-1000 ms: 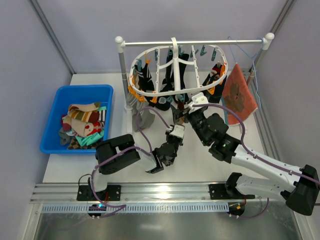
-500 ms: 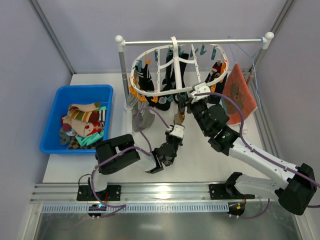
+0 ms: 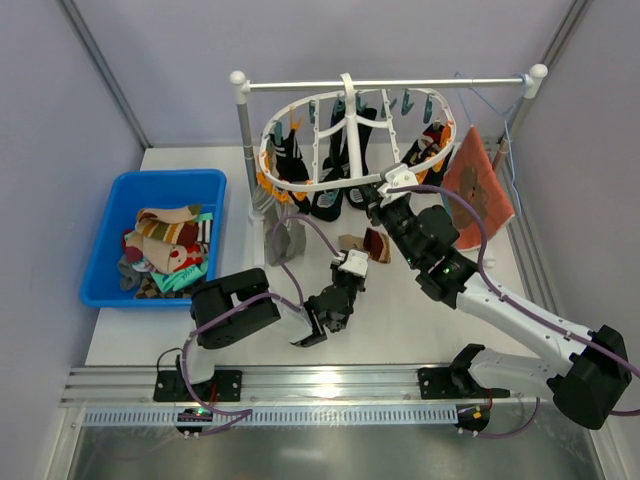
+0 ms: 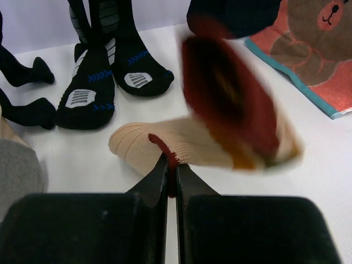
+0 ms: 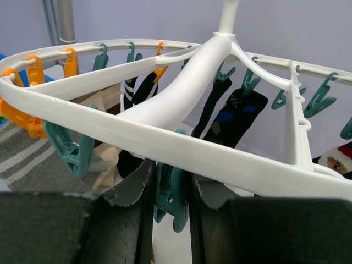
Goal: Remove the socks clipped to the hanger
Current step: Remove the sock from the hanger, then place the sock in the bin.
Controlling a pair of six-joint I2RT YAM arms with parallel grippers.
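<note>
Top view: The hanger (image 3: 351, 135) is hung from the rail (image 3: 400, 83) at 12 o'clock of the tabletop (image 3: 180, 330), with dark socks (image 3: 325, 195) clipped beneath it. The right gripper (image 3: 383, 192) is positioned at the hanger's 5 o'clock rim. A beige-and-red sock (image 3: 365, 244) is seen at 6 o'clock of the hanger, just beyond the left gripper (image 3: 350, 262).

Left wrist view: The left fingers (image 4: 158, 177) are pressed together, pinching the red edge of the beige-and-red sock. The beige-and-red sock, partly blurred, is located at 12 o'clock.

Right wrist view: The right fingers (image 5: 132, 184) are clenched on a teal clip (image 5: 173, 201) under the hanger's white rim.
</note>
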